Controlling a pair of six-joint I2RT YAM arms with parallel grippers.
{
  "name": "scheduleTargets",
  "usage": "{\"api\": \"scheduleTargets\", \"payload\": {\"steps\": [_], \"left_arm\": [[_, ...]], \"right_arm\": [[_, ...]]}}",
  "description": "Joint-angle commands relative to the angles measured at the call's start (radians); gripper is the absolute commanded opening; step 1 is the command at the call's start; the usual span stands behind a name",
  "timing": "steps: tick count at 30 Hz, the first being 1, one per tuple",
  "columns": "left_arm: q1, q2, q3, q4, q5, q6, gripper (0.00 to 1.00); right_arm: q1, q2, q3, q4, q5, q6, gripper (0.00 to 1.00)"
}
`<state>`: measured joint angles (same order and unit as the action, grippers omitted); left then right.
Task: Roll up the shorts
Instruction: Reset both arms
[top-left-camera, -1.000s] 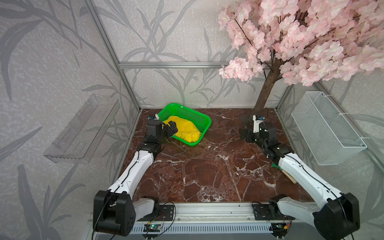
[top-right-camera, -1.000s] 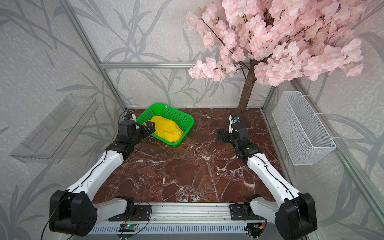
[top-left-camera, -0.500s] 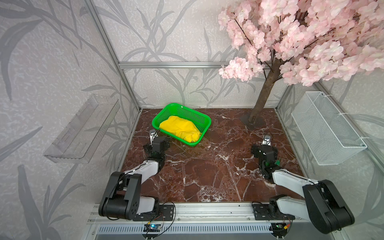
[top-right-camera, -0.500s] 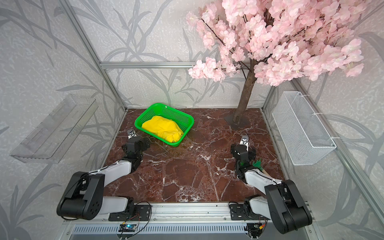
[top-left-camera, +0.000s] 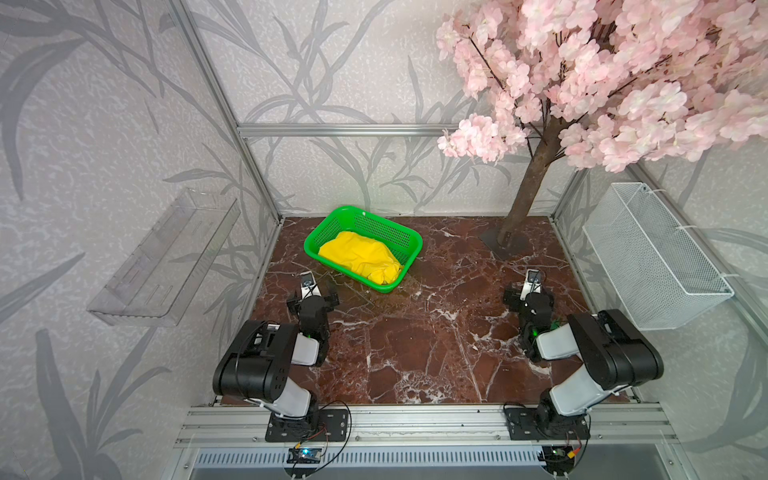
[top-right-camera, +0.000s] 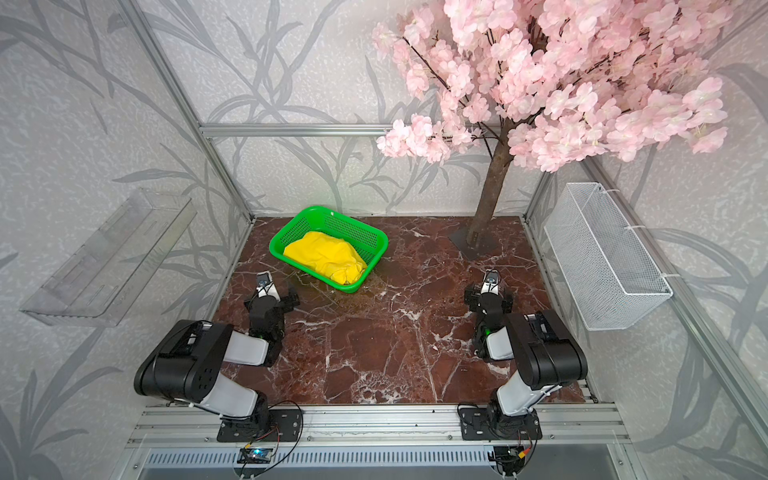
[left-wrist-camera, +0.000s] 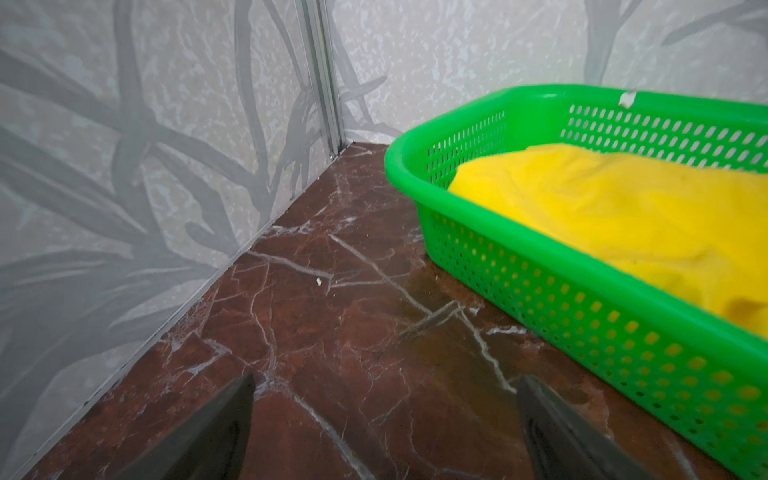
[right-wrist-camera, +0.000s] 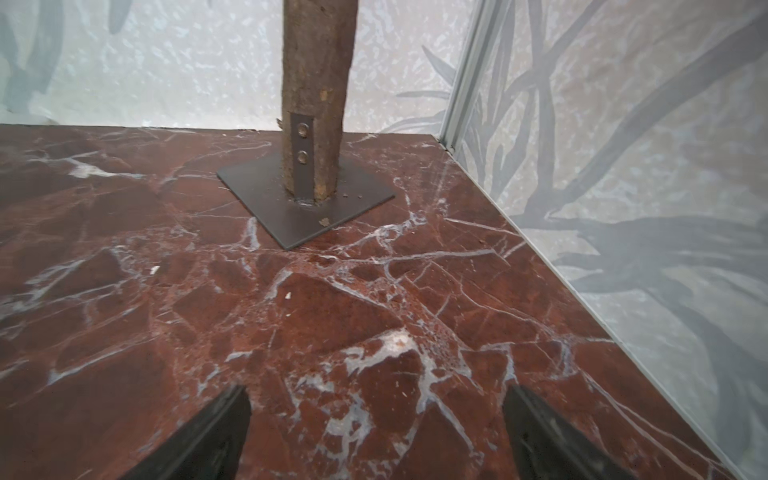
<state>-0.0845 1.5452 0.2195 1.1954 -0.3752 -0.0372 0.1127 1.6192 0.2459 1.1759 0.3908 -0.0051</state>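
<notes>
The bright yellow shorts (top-left-camera: 359, 262) (top-right-camera: 324, 257) lie crumpled inside the green basket (top-left-camera: 386, 235) (top-right-camera: 353, 230) at the back left of the marble table. In the left wrist view the shorts (left-wrist-camera: 623, 208) fill the basket (left-wrist-camera: 582, 316) to one side of the fingers. My left gripper (top-left-camera: 311, 297) (top-right-camera: 271, 299) (left-wrist-camera: 385, 378) is open and empty, low over bare marble just in front of the basket. My right gripper (top-left-camera: 528, 296) (top-right-camera: 488, 296) (right-wrist-camera: 375, 388) is open and empty on the right side, facing the tree.
A blossom tree trunk (top-left-camera: 528, 187) (right-wrist-camera: 318, 83) stands on a metal plate (top-left-camera: 503, 243) at the back right. A white wire basket (top-left-camera: 652, 257) hangs on the right wall and a clear shelf (top-left-camera: 166, 257) on the left wall. Both arms are folded near the front rail.
Both arms have pulled back from the far part of the table and folded toward the front rail. The left gripper has left the basket's edge. The shorts have not moved.
</notes>
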Motion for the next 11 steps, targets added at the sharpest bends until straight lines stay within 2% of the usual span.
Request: {"api": "scheduleTargets", "payload": {"steps": [1,4,8,11], "left_arm": [[-0.013,-0.022,-0.003,0.089,-0.008,0.024,1.0],[-0.016,-0.015,-0.005,0.105,-0.017,0.027,1.0],[-0.015,-0.02,-0.002,0.089,-0.013,0.023,1.0],[-0.015,-0.02,-0.004,0.093,-0.013,0.023,1.0]], "right_arm": [[0.008,0.022,0.013,0.108,-0.034,-0.022,0.99],[0.008,0.015,0.021,0.082,-0.044,-0.024,0.99],[-0.014,-0.01,0.067,-0.043,-0.08,0.006,0.99],[-0.015,-0.009,0.066,-0.041,-0.08,0.007,0.99]]}}
